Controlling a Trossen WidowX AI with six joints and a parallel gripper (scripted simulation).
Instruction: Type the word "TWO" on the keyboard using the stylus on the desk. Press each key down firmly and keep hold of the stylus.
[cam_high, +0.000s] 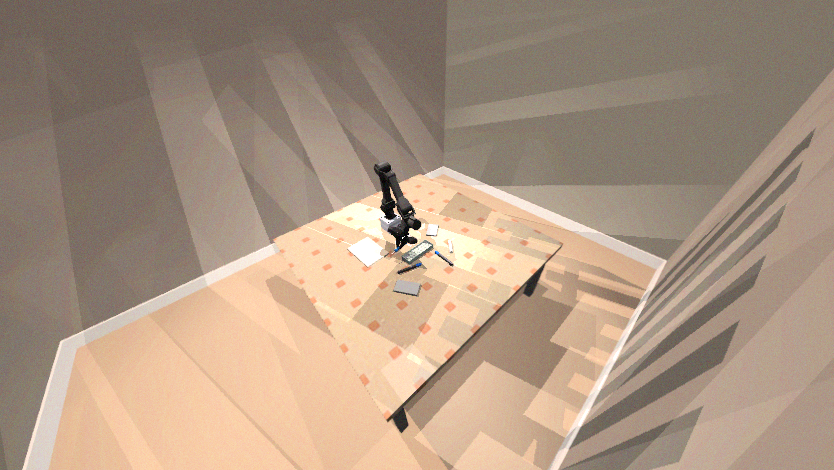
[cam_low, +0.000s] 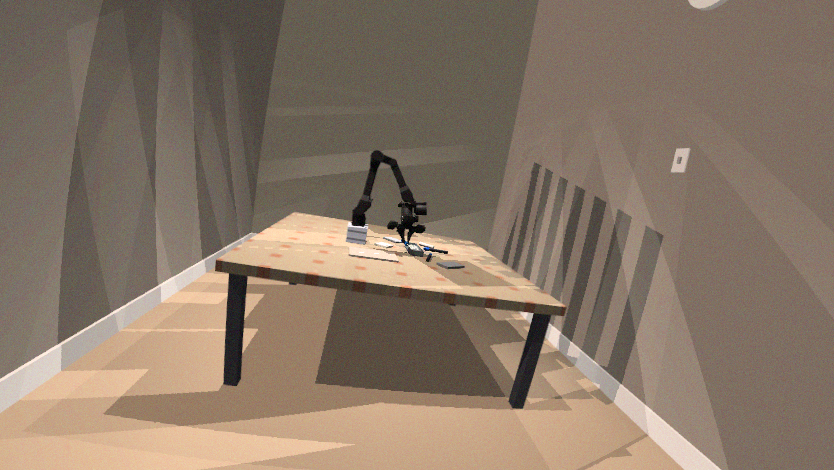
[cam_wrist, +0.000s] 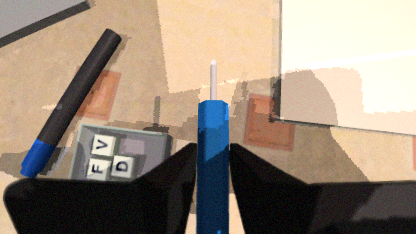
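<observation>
My gripper (cam_high: 400, 247) (cam_low: 406, 241) (cam_wrist: 213, 150) is shut on the blue stylus (cam_wrist: 213, 127), with a black finger on each side. The stylus's thin pale tip points up the wrist view, away from the fingers. Its shadows look separate from it, so it seems slightly above the table. The grey keyboard (cam_high: 417, 251) (cam_low: 414, 249) (cam_wrist: 165, 150) lies beside the gripper, to the left in the wrist view. The V, F and D keys show there; the left finger hides the rest. In the top and exterior views its key letters are too small to read.
A black marker with a blue end (cam_high: 409, 268) (cam_wrist: 80, 90) lies near the keyboard, and another marker (cam_high: 444, 258) lies across from it. A large white pad (cam_high: 366, 251) (cam_low: 373, 255) (cam_wrist: 350, 50) lies on the stylus side. A grey slab (cam_high: 406, 287) (cam_low: 450, 265) (cam_wrist: 35, 17) lies farther out.
</observation>
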